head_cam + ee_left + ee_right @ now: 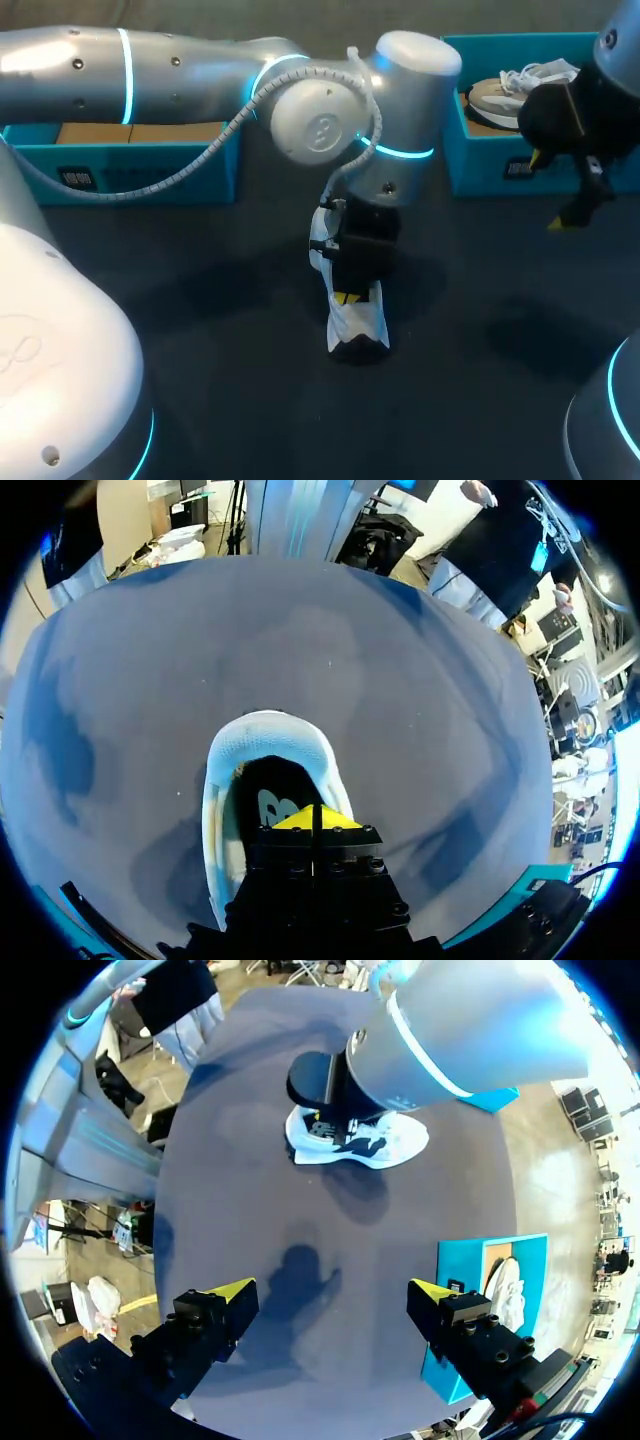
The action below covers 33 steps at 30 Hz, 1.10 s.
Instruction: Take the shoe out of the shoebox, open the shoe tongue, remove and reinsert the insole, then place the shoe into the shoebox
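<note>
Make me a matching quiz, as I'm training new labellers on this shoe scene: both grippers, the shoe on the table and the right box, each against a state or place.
Things:
1. left gripper
2. right gripper
3. white shoe
4. right box

States or places:
A. holds the other shoe
B. open, over bare table
C. lies mid-table
D. shut, tips in the white shoe's opening

Pairs: 1-D, 2-B, 3-C, 4-A.
</note>
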Available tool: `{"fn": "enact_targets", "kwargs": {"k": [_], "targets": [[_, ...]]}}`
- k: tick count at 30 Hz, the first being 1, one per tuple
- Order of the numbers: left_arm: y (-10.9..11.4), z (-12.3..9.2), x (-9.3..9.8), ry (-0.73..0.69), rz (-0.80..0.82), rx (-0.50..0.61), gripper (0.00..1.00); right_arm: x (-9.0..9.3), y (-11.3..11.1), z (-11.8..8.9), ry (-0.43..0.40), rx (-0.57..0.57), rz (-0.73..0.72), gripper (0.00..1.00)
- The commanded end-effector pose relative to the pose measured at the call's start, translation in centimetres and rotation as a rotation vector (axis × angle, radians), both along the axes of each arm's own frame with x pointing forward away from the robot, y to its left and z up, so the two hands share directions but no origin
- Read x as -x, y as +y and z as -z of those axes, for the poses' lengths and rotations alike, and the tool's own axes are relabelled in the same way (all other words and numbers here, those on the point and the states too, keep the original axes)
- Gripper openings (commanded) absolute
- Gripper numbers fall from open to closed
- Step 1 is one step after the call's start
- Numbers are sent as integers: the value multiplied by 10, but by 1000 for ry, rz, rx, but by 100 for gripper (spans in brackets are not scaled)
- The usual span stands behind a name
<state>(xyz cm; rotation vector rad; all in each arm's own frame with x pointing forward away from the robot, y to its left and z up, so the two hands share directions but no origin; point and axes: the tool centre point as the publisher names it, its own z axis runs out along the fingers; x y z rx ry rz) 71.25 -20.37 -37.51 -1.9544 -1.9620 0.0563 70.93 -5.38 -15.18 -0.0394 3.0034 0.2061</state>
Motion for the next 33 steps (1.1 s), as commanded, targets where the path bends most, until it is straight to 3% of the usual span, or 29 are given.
{"fn": "enact_targets", "kwargs": {"k": [1, 10, 19, 33], "targets": [[-3, 6, -2, -2, -2, -10, 0, -2, 2, 0, 4, 5, 1, 100], [-2, 26, -3, -56, -39, -21, 0, -2, 2, 0, 4, 5, 1, 100], [-1, 48, -6, -139, -147, 74, 0, -2, 2, 0, 4, 5, 1, 100], [-27, 48, -8, -110, -207, 204, 0, -2, 2, 0, 4, 5, 1, 100]]}}
